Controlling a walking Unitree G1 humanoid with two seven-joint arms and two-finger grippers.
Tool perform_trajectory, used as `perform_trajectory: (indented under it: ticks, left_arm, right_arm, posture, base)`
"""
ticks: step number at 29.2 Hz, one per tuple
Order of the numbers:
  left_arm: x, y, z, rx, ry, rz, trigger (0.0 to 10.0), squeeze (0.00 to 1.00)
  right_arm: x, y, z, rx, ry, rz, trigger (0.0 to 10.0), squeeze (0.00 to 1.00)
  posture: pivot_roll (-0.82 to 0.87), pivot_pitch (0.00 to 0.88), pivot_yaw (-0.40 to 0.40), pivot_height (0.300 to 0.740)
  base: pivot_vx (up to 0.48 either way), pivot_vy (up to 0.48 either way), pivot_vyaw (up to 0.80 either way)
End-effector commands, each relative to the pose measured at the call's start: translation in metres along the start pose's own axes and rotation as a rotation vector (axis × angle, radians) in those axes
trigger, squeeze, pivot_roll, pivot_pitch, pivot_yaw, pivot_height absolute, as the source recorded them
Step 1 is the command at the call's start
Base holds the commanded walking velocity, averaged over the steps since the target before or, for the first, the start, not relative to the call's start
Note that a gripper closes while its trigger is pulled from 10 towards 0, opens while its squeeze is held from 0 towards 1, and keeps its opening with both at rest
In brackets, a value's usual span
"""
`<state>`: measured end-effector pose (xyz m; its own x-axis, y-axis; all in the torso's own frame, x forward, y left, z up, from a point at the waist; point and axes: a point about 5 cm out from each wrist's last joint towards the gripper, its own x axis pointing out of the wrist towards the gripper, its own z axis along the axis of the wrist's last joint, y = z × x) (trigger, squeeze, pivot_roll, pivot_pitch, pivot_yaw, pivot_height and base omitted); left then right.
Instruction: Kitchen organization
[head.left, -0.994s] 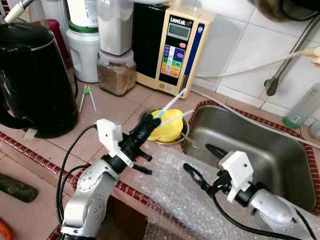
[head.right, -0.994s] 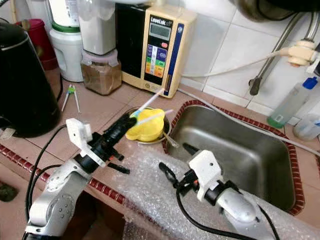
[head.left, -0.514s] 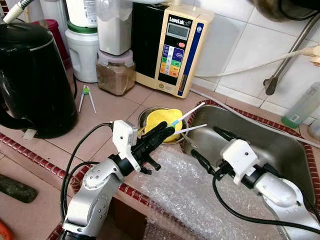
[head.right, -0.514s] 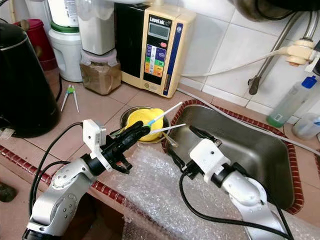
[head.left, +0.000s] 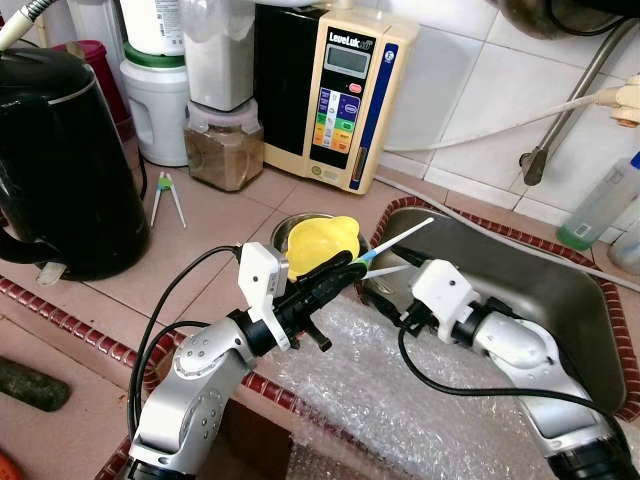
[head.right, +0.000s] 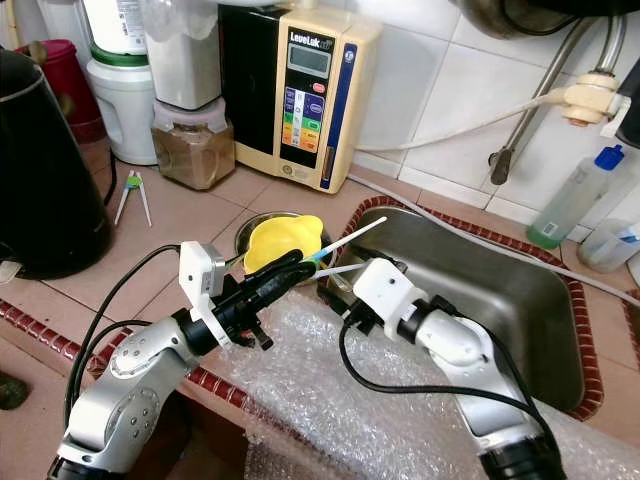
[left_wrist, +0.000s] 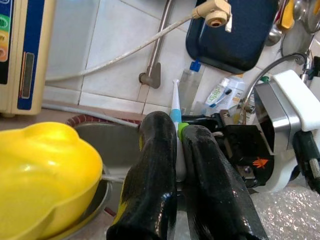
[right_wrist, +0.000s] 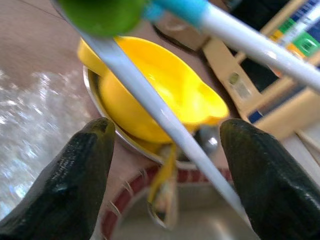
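White sticks (head.left: 405, 236), one blue-banded, stuck out of the closed left hand (head.left: 352, 268) above the sink (head.left: 560, 300) edge, beside the yellow bowl (head.left: 318, 243). Open right hand (right_wrist: 165, 165) straddled one; closing off-centre could knock both loose.

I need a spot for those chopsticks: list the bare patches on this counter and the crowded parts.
Free: the tiles between the black kettle, the small tongs and the steel bowl with its yellow dish; also the sink floor. Crowded: the back row of jars and the water machine; the bowl's edge, where the left gripper holds the chopsticks beside the right gripper.
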<state>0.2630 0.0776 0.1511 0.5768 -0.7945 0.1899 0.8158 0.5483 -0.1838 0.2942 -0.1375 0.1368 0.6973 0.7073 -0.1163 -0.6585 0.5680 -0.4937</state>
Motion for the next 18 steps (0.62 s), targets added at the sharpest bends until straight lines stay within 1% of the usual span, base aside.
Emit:
perform_trajectory:
  ticks: [1, 4, 6, 7, 8, 9, 11, 12, 18]
  left_arm:
    - [0.005, -0.009, 0.007, 0.017, -0.023, -0.05, 0.0, 0.0]
    - [0.005, -0.009, 0.007, 0.016, -0.021, -0.052, 0.0, 0.0]
    - [0.005, -0.009, 0.007, 0.018, -0.018, -0.055, 0.0, 0.0]
    - [0.006, -0.01, 0.006, 0.017, -0.018, -0.058, 0.0, 0.0]
    - [0.006, -0.01, 0.006, 0.017, -0.017, -0.06, 0.0, 0.0]
    - [0.006, -0.01, 0.006, 0.016, -0.015, -0.061, 0.0, 0.0]
    - [0.006, -0.01, 0.006, 0.015, -0.015, -0.061, 0.0, 0.0]
    - [0.006, -0.01, 0.006, 0.016, -0.014, -0.062, 0.0, 0.0]
    - [0.005, -0.01, 0.006, 0.016, -0.01, -0.062, 0.0, 0.0]
  right_arm:
    - [0.004, 0.006, -0.003, -0.028, 0.016, 0.06, 0.0, 0.0]
    - [0.008, 0.012, -0.003, -0.063, 0.022, 0.107, 0.0, 0.0]
    - [0.011, 0.015, -0.001, -0.069, 0.011, 0.129, 0.0, 0.0]
    - [0.013, 0.017, 0.0, -0.078, 0.002, 0.142, 1.1, 0.0]
    - [0.014, 0.018, 0.0, -0.087, 0.002, 0.147, 1.3, 0.0]
    - [0.014, 0.018, 0.0, -0.099, 0.003, 0.146, 0.4, 0.0]
    - [0.014, 0.017, 0.0, -0.105, 0.002, 0.144, 0.4, 0.0]
    - [0.014, 0.016, 0.0, -0.11, 0.001, 0.133, 0.0, 0.0]
    - [0.011, 0.009, 0.0, -0.134, 0.003, 0.074, 0.0, 0.0]
  posture:
    - [0.19, 0.0, -0.116, 0.74]
    - [0.19, 0.0, -0.115, 0.74]
    - [0.19, 0.0, -0.113, 0.74]
    - [0.18, 0.0, -0.113, 0.74]
    - [0.18, 0.0, -0.112, 0.74]
    - [0.18, 0.0, -0.11, 0.74]
    - [0.18, 0.0, -0.11, 0.74]
    - [0.18, 0.0, -0.11, 0.74]
    - [0.18, 0.0, -0.105, 0.74]
  base:
    - [0.0, 0.0, 0.0]
    - [0.0, 0.0, 0.0]
    - [0.0, 0.0, 0.0]
    - [0.0, 0.0, 0.0]
    - [0.0, 0.0, 0.0]
    - [0.0, 0.0, 0.0]
    - [0.0, 0.0, 0.0]
    - [0.0, 0.0, 0.0]
    - [0.0, 0.0, 0.0]
